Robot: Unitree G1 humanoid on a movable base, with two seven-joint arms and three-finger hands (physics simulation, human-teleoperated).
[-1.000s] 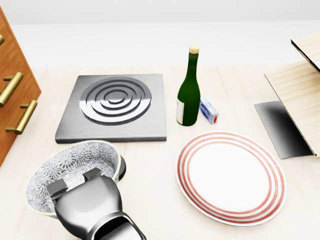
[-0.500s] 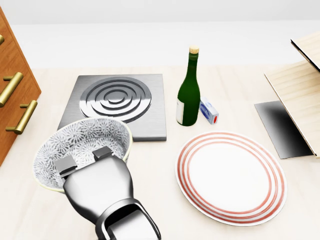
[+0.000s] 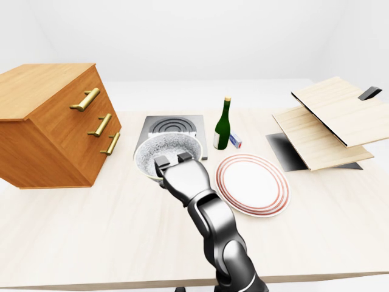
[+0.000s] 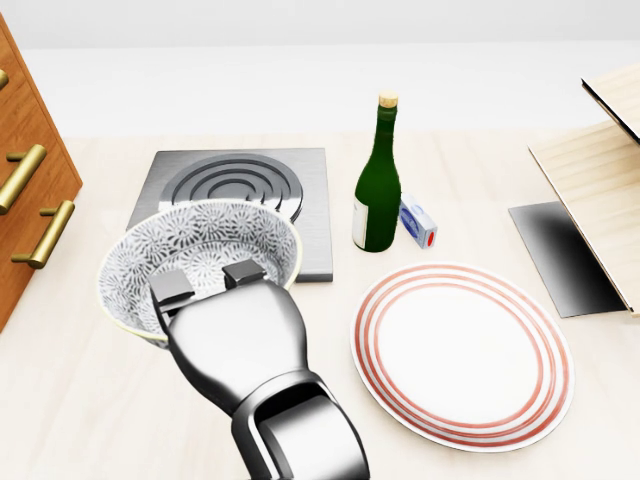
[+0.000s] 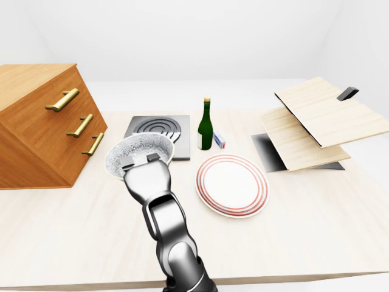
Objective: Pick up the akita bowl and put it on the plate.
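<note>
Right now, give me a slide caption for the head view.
Right hand grips the white floral-patterned bowl by the square metal burner; red-ringed plate lies at right.

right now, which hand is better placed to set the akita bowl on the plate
Right. The right hand grips the akita bowl at its rim, just left of the plate in the head view. The left hand is not in view.

Simulated kitchen, pale wooden counter (image 4: 70, 420), hotplate (image 4: 235, 178), wine bottle (image 4: 377, 185), striped plate (image 4: 460, 355), wooden drawer unit (image 3: 55, 128)
</note>
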